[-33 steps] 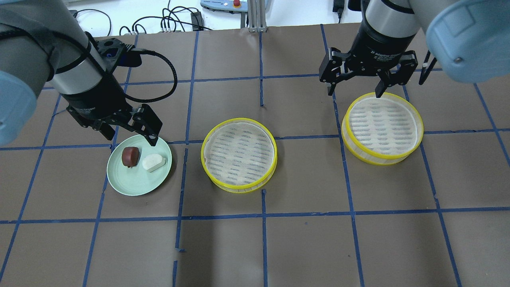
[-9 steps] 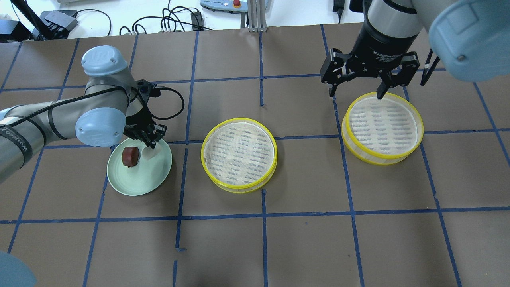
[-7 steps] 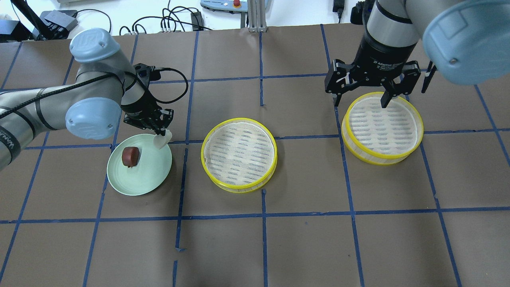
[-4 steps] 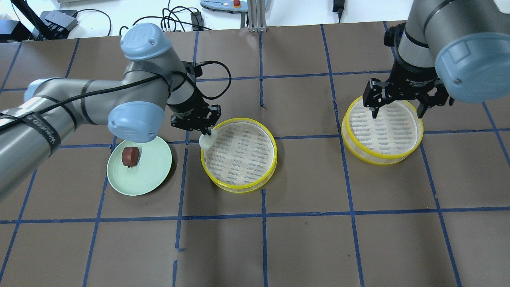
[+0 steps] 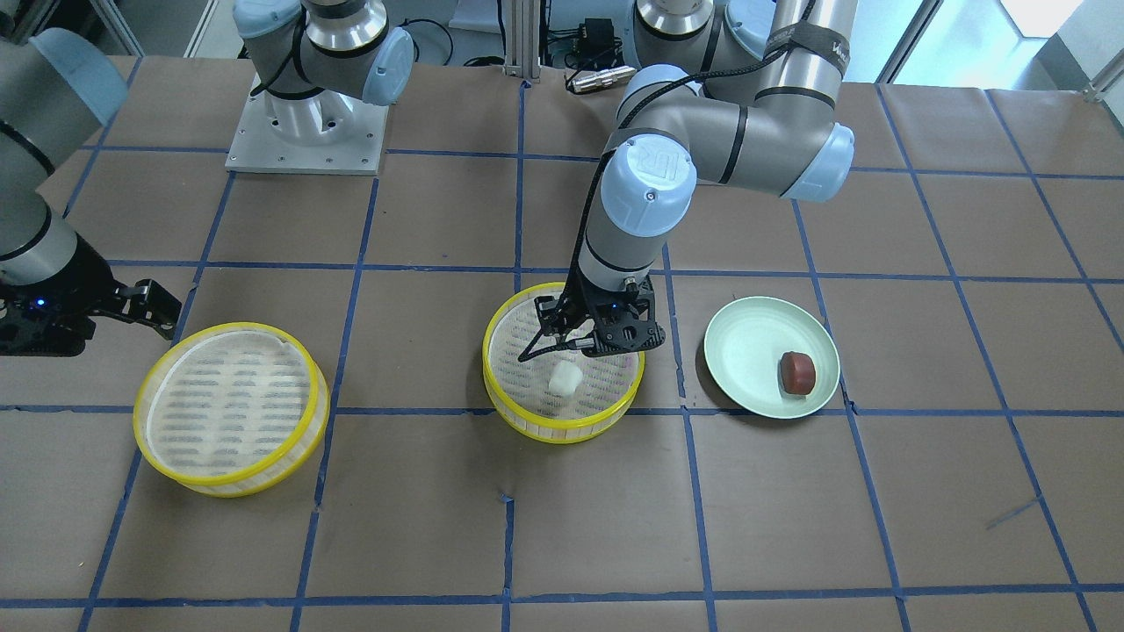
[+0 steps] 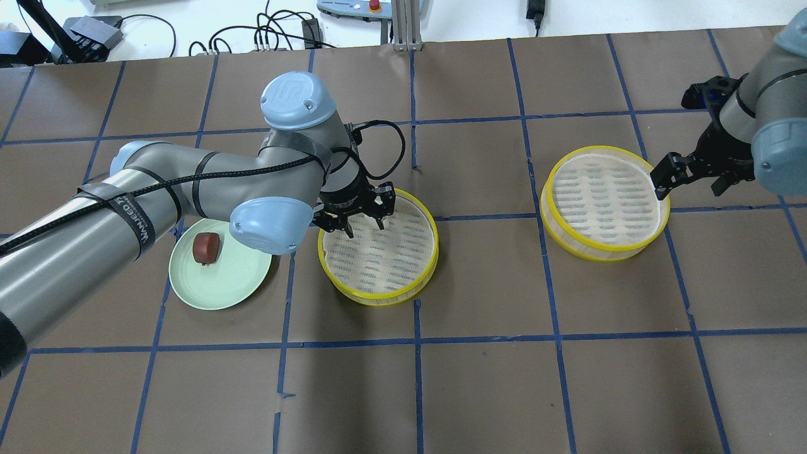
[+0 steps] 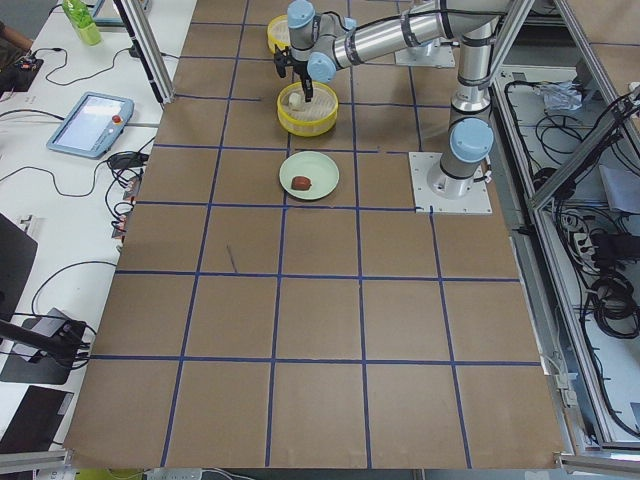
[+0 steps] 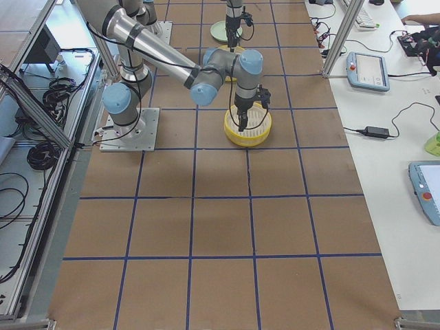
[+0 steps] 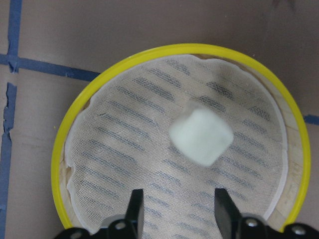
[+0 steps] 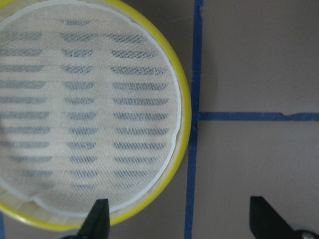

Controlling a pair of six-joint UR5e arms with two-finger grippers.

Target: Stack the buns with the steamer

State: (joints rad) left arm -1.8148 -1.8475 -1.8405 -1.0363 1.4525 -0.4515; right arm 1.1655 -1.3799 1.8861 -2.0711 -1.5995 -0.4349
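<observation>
The white bun [image 5: 565, 379] lies loose on the mesh of the middle yellow steamer [image 5: 562, 434], and shows in the left wrist view [image 9: 201, 137]. My left gripper [image 5: 588, 338] hovers just above it, open and empty, with its fingers [image 9: 134, 209] apart. The overhead view hides the bun under that gripper [image 6: 364, 226]. The reddish-brown bun [image 6: 206, 247] sits on the pale green plate [image 6: 233, 284]. My right gripper [image 6: 692, 178] is open and empty, straddling the right rim of the second steamer [image 6: 605, 251].
The brown paper table is marked with a blue tape grid. Cables and a control box lie beyond its far edge [image 6: 277, 31]. The left arm stretches across the table over the plate's back edge.
My left gripper lifted the white bun off the plate, carried it right to the middle steamer and let it go. My right gripper moved right, from the second steamer's back edge to its right rim.
</observation>
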